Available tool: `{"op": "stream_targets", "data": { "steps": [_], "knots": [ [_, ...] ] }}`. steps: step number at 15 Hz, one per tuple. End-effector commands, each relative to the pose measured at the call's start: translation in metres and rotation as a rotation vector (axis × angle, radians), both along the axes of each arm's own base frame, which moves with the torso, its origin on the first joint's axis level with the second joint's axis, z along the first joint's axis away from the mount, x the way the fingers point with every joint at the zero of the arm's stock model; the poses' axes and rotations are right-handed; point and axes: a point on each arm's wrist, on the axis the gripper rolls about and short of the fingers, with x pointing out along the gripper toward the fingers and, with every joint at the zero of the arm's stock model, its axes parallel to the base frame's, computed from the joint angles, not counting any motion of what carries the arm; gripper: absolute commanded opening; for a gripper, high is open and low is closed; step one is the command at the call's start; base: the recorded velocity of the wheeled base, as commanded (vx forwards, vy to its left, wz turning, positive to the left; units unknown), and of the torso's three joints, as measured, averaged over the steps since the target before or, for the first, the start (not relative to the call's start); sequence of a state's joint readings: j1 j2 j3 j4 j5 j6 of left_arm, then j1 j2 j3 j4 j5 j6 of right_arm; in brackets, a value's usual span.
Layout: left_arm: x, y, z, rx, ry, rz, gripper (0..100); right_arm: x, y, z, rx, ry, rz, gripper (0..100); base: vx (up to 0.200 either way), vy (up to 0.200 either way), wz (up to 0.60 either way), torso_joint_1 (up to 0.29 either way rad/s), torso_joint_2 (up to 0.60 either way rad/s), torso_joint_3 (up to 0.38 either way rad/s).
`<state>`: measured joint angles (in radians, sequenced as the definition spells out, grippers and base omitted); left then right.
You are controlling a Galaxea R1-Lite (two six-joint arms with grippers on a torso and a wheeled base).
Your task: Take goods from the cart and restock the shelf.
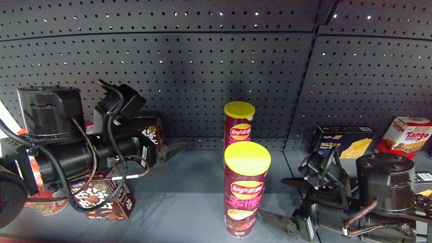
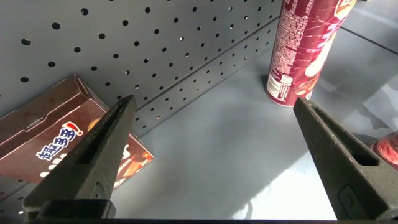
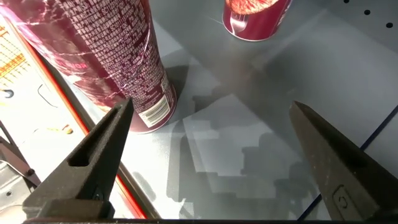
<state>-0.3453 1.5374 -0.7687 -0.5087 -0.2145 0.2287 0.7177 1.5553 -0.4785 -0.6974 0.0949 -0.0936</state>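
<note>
1. First, at the far left of the shelf (image 1: 189, 189), a brown snack box (image 1: 104, 199) lies under the left arm. A second brown box (image 1: 152, 130) stands behind it against the pegboard back wall (image 1: 202, 67).
2. The left hand (image 1: 172, 148) hangs above the shelf floor, just beside the rear brown box (image 2: 56, 137) and well apart from the cans. In the left wrist view, the left hand (image 2: 212, 102) has its fingers spread wide with only bare shelf between them. It has hold of nothing.
3. In the middle, two maroon chip cans with yellow lids stand upright, one behind the other. The rear can (image 1: 239, 125) is near the back wall, and the front can (image 1: 246, 192) is near the shelf's front edge.
4. The right hand (image 1: 271, 196) sits low, just right of the front can and not touching it. In the right wrist view, the right hand (image 3: 211, 104) is also wide open and empty. That view shows the front can (image 3: 106, 56) off to one side and the rear can (image 3: 255, 15) farther back.
5. Farther right, a dark box (image 1: 344, 141) with yellow snacks printed on it leans against the back wall. A red-and-white wafer box (image 1: 406, 135) is beside it.
</note>
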Motion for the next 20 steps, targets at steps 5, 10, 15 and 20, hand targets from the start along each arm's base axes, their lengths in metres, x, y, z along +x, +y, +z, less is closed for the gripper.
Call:
{"op": "stream_targets", "data": {
  "steps": [5, 10, 15, 20],
  "knots": [
    [-0.0002, 0.0006, 0.0005, -0.001, -0.002, 0.001, 100, 0.0007, -0.0008, -0.0007, -0.002, 0.002, -0.004, 100, 0.0, 0.0, 0.0, 0.0, 0.0, 0.0],
    [0.0001, 0.0004, 0.0001, 0.0, -0.001, 0.001, 100, 0.003, -0.0012, 0.0015, 0.004, -0.005, -0.012, 100, 0.0, 0.0, 0.0, 0.0, 0.0, 0.0],
    [0.0006, 0.0033, 0.0001, 0.0, -0.001, 0.012, 100, 0.0089, 0.0018, 0.0038, 0.01, -0.012, -0.018, 100, 0.0, 0.0, 0.0, 0.0, 0.0, 0.0],
    [0.0005, 0.0033, -0.0003, 0.0, 0.001, 0.012, 100, 0.0056, -0.002, 0.0032, 0.009, -0.011, -0.022, 100, 0.0, 0.0, 0.0, 0.0, 0.0, 0.0]
  ]
}}
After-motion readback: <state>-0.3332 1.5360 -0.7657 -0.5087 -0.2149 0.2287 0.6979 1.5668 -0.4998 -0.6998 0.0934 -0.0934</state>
